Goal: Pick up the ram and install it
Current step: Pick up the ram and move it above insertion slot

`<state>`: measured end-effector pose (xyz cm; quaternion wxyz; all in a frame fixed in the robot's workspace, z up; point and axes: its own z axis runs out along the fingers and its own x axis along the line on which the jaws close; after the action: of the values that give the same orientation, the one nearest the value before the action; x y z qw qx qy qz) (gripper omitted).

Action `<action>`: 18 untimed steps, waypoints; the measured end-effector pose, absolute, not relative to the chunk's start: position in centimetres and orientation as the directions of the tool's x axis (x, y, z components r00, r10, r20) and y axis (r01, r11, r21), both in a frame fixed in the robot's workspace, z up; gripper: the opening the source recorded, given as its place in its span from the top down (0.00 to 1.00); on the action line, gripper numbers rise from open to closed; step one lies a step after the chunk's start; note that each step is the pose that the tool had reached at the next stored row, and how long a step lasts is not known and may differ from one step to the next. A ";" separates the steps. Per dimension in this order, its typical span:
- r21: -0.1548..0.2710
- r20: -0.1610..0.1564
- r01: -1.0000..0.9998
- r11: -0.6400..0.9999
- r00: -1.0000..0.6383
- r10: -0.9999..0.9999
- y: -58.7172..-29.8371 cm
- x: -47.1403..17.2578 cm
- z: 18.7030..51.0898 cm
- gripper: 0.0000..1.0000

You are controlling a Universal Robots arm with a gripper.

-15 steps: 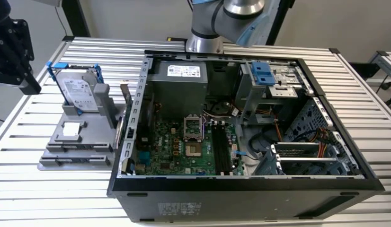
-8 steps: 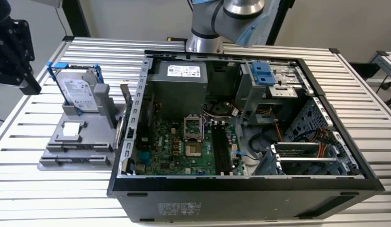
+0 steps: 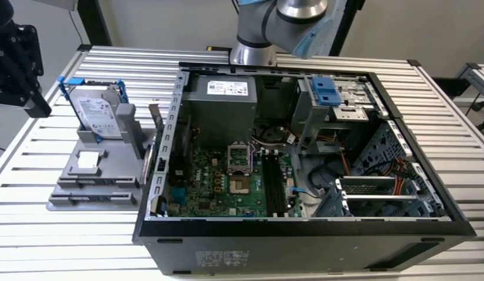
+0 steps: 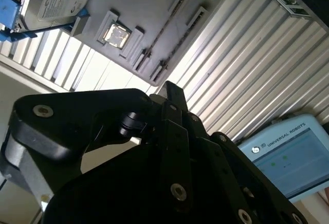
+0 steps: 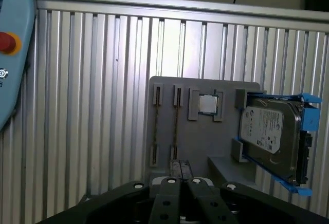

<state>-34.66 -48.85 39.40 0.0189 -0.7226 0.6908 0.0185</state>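
- My pincer (image 5: 181, 170) is closed, fingers together with nothing gripped, and it hangs well clear of the grey holder (image 5: 205, 142) on the bench (image 5: 92, 106).
- The ram (image 5: 176, 126) stands on edge in a holder slot, clipped at both ends. I judge this leaves its top edge free for a pinch.
- The computer case (image 3: 304, 231) lies open with its motherboard (image 3: 218, 181) facing up, ready to receive the stick.

The arm (image 3: 283, 23) is seen at twelve o'clock in the exterior view, where a silver joint with a pale blue cap is bent above a round silver base. The black gripper (image 5: 181, 171) is seen in both wrist views. Its jaws are drawn close together, and bolted black linkages are spread out behind them.
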 end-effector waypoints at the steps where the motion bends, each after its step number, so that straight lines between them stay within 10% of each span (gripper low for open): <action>1: -0.002 -0.053 -0.999 -0.045 0.045 -0.998 -48.9 -34.7 39.4 1.00; 6: -0.002 -0.053 -0.999 -0.045 0.045 -0.998 -48.9 -34.7 39.4 1.00; 7: -0.002 -0.053 -0.999 -0.045 0.045 -0.998 -48.9 -34.7 39.4 0.00; 18: -0.003 -0.053 -0.999 -0.046 0.046 -0.998 -48.9 -34.7 39.4 0.00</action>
<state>-34.66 -48.86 39.40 0.0193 -0.7228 0.6905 0.0181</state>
